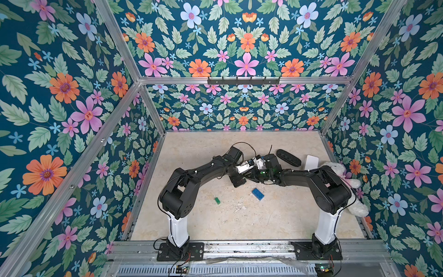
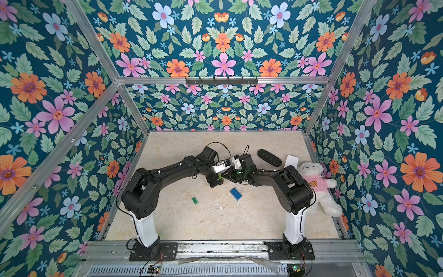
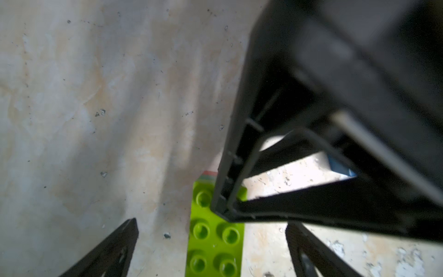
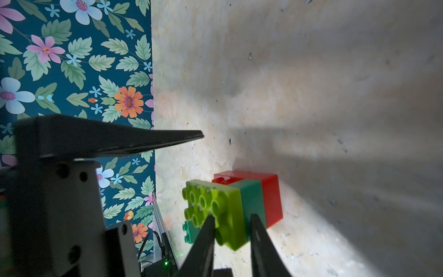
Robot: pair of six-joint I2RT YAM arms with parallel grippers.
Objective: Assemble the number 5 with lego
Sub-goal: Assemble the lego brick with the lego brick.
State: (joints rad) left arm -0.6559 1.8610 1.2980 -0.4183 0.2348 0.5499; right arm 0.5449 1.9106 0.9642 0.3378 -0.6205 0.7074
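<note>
Left claw (image 3: 212, 223) stands spread wide on either side of the lime-green brick (image 3: 213, 251), touching it nowhere, while the right claw (image 4: 232, 217) pinches that same brick across its thickness above the middle of the table (image 1: 239, 223). Beneath the lime-green piece, a dark green layer (image 4: 251, 199) and a red brick (image 4: 272, 196) are joined into one three-colour stack (image 4: 242, 191). Whether the stack rests on the table or hangs just over it cannot be told.

The number 5 looks roughly half built. A blue brick (image 1: 258, 193) lies loose on the table nearer the arm bases, and a small dark green brick (image 1: 217, 201) sits well apart from it, toward the left arm.

The step in hand appears to be the left arm clearing away to fetch the next piece. It should back straight out along its fingers' line, jaws wide, so neither tip clips the studs.

The right claw grips only the top layer, so a sideways knock could peel the lower bricks off; it should hold level and firm.

The blue brick is best taken across its short sides, leaving its underside free, then pressed down squarely. The black oblong case (image 1: 288, 157) beyond the arms plays no part.
</note>
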